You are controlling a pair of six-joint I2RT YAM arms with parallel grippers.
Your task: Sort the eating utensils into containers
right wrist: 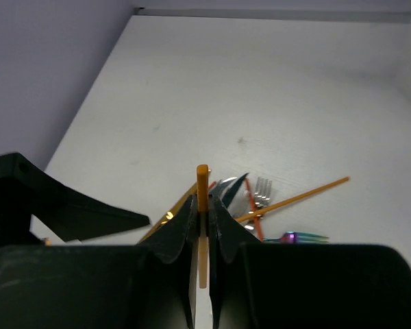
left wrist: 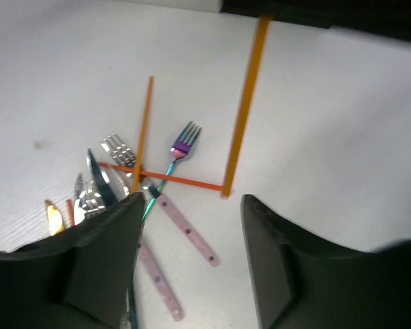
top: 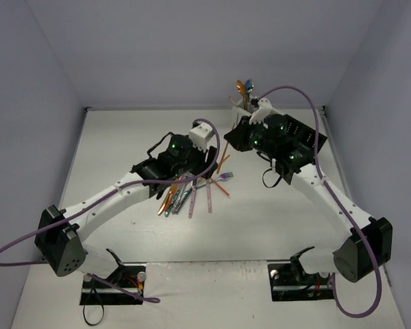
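The right end effector (right wrist: 202, 205) is pinched tight on a slim orange utensil (right wrist: 202, 179), held in the air above and beyond the pile (top: 190, 190) of cutlery on the tabletop (top: 260, 219). The left end effector (left wrist: 192, 202) hangs directly over the pile with its fingers spread wide and nothing between them.

The grip on the orange utensil looks risky. It is thin and smooth, so it could swivel or slide in the pinch, and a tilted piece might hit the wall of the white caddy (top: 240, 107) beyond the pile rather than drop inside. The pieces already standing there (top: 242, 88) could also block it. On the left, the pieces cross and overlap – a thin orange bar lies over a blue-green fork (left wrist: 183, 145), with pink handles (left wrist: 188, 236) just beside it – so closing here might catch 2 pieces or scatter the heap. The 2 arms also work close together beyond the pile, so they could bump.

The held utensil is a plain straight stick below the fingers, with no head, so I can tell it is a chopstick. From above, the right arm covers most of the white caddy and the black caddy (top: 309, 134), so their compartments cannot be told apart. The left arm hides part of the pile.
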